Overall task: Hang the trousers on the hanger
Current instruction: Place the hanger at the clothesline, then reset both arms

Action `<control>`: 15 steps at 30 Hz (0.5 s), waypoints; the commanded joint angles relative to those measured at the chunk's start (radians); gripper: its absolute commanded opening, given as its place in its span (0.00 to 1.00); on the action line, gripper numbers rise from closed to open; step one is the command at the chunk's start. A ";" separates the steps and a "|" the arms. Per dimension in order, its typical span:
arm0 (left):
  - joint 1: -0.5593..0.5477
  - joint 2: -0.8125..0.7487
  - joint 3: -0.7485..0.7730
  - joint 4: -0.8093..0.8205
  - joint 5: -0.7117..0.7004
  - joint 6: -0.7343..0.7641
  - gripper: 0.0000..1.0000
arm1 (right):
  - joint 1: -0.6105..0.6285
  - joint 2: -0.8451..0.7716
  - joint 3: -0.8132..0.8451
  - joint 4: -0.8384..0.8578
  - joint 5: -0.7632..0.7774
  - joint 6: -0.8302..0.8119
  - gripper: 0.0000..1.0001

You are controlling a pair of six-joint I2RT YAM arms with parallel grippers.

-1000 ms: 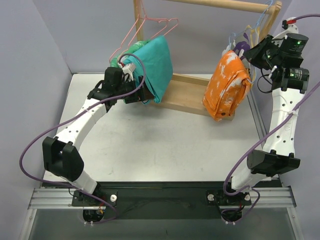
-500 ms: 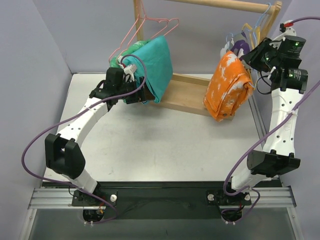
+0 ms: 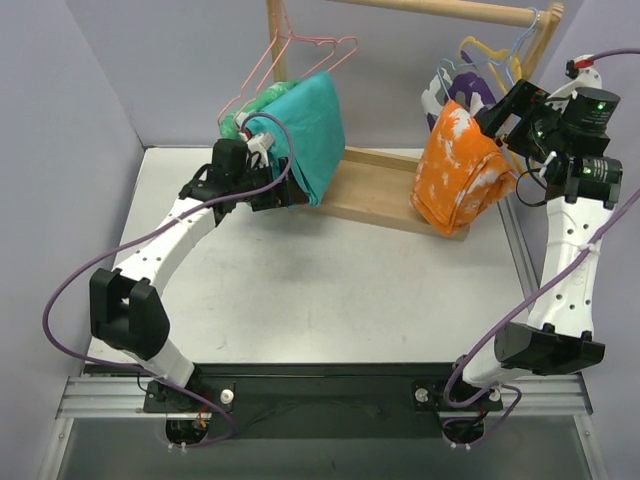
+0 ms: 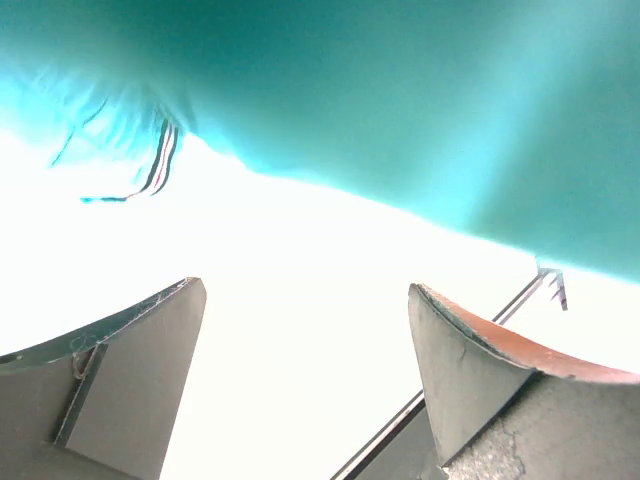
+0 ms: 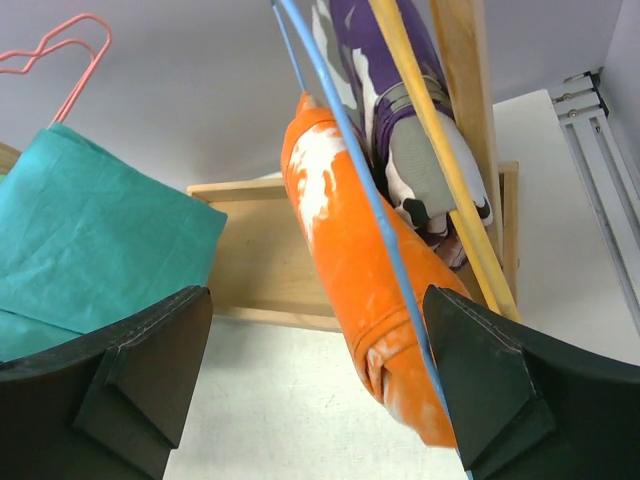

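Note:
The orange trousers with white splotches hang folded over the light-blue hanger on the rack's right end. In the right wrist view the trousers hang ahead between the spread fingers, and the hanger's blue wire runs down their right side close to the right finger. My right gripper is open just right of the trousers, holding nothing. My left gripper is open beside the teal garment's lower edge, nothing between its fingers.
A teal garment hangs on pink hangers at the rack's left. A purple-and-white garment and a yellow hanger hang behind the trousers. The wooden rack base lies on the table.
My right gripper has opened and let go, drawing slightly right and down. The trousers on the hanger have swung a little right. The left arm has stayed put.

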 commanded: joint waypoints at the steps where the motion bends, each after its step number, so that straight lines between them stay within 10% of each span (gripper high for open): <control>1: 0.012 -0.073 -0.040 0.053 0.005 0.009 0.93 | 0.009 -0.108 -0.055 0.014 -0.048 -0.043 0.91; 15: 0.017 -0.369 -0.215 -0.025 -0.260 0.062 0.93 | 0.018 -0.521 -0.538 0.091 -0.085 -0.108 0.93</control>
